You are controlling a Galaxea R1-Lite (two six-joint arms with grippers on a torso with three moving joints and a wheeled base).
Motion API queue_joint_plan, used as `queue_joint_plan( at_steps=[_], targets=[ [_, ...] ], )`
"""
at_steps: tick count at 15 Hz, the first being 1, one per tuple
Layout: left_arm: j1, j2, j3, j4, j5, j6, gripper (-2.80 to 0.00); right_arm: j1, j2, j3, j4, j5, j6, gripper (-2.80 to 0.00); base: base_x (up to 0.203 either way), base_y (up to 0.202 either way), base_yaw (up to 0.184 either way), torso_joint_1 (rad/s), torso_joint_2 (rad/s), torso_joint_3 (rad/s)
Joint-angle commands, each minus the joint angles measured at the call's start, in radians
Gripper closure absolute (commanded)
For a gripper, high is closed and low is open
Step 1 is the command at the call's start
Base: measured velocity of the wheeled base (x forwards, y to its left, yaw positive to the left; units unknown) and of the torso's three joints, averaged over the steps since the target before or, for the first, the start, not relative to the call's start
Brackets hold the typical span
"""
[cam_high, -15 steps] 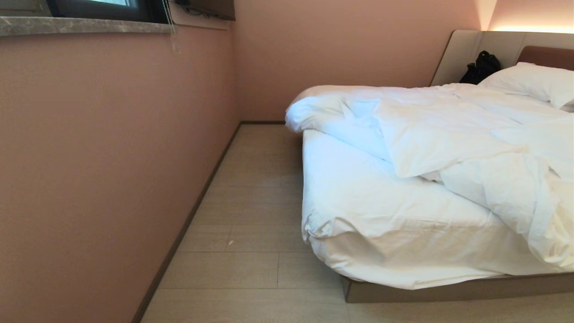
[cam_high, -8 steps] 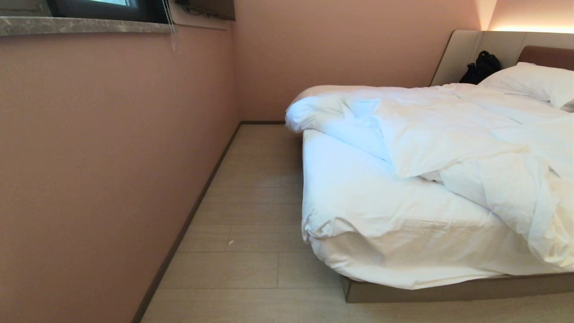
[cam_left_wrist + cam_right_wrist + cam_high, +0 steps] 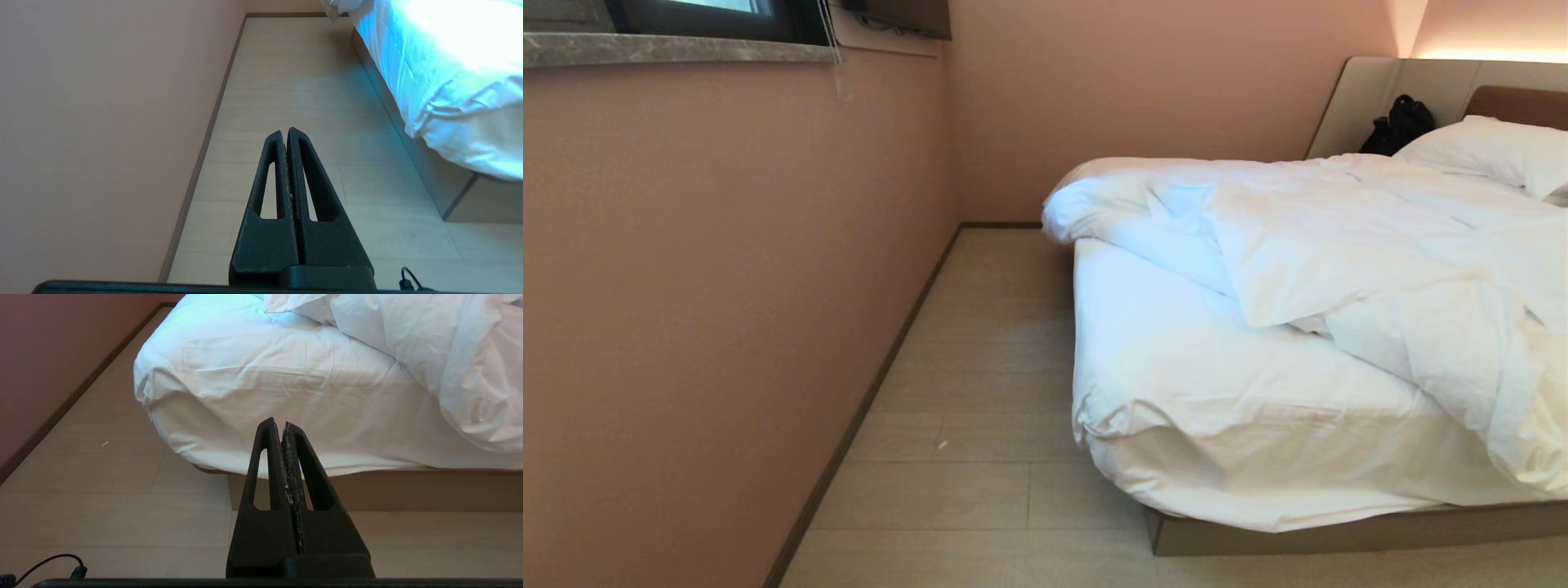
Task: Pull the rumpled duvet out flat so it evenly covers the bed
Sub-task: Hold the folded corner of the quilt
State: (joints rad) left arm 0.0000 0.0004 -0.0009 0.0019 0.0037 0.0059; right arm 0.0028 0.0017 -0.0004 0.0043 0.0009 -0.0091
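A pink wall with a stone window ledge fills the left. A strip of pale wood floor runs beside it. The left tool hangs above that floor, its fingers pressed together and empty. The right tool, likewise closed on nothing, points at the near corner of the bed. The duvet lies bunched across the mattress, leaving the near sheet bare. A pillow and a black bag sit at the headboard.
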Motion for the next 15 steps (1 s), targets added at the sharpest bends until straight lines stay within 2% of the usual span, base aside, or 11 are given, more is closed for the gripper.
queue_joint_plan(
  at_steps=[1,15],
  targets=[
    [0.0,0.0,0.001,0.0,-0.001,-0.004,0.0,0.0,0.0,-0.001,0.0,-0.001,0.001,0.0,0.175,0.0,-0.001,0.007,0.0,0.007],
    [0.0,0.0,0.001,0.002,-0.001,-0.006,0.0,0.0,0.0,-0.001,-0.001,-0.001,0.008,0.0,0.196,0.0,-0.001,0.003,0.0,0.004]
  ],
)
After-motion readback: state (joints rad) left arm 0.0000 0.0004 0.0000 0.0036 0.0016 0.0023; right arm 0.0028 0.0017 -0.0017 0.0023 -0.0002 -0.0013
